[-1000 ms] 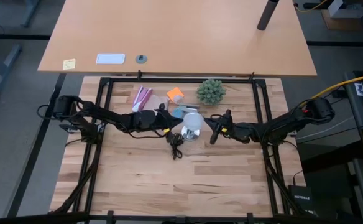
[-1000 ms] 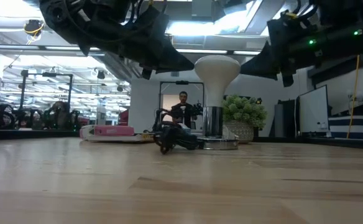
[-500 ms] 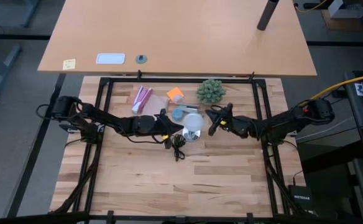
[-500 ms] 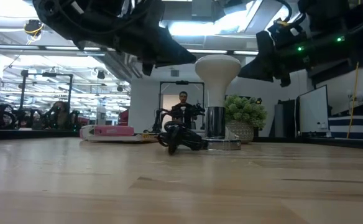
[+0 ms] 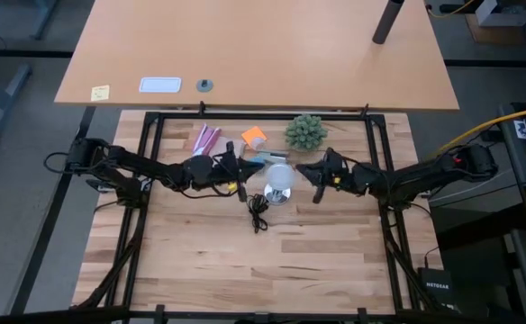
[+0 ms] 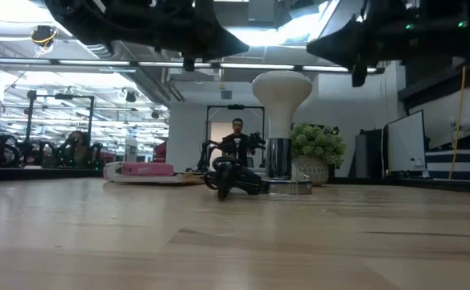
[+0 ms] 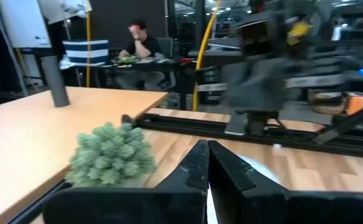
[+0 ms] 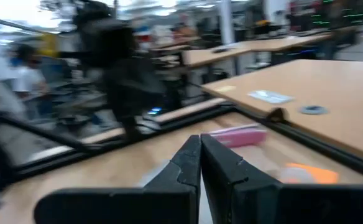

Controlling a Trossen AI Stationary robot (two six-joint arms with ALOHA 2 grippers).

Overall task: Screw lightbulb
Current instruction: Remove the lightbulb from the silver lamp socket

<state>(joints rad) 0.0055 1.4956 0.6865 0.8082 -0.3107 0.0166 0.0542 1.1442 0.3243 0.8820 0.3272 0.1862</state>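
The frosted white lightbulb (image 5: 280, 176) stands upright with its neck (image 6: 278, 155) in the shiny silver socket base (image 6: 288, 187) near the table's middle. The base's black cord (image 5: 258, 212) lies bunched in front of it. My left gripper (image 5: 245, 171) hovers to the left of the bulb, above its height. It is shut and empty, and its fingertips meet in the left wrist view (image 7: 206, 155). My right gripper (image 5: 306, 173) hovers to the right of the bulb, also shut and empty (image 8: 200, 149). Neither touches the bulb.
A green spiky ball plant (image 5: 305, 132) stands behind the bulb, to its right. A pink packet (image 5: 205, 141), an orange piece (image 5: 254, 136) and a small blue thing (image 5: 258, 162) lie at the far left. A black frame (image 5: 263, 115) borders the table. A person (image 6: 237, 137) sits in the room beyond.
Both grippers have risen above the bulb's top. My left gripper has hardly moved sideways, and my right gripper has moved a little toward the far edge. The bulb stays upright in its base, and the cord bundle has shifted slightly.
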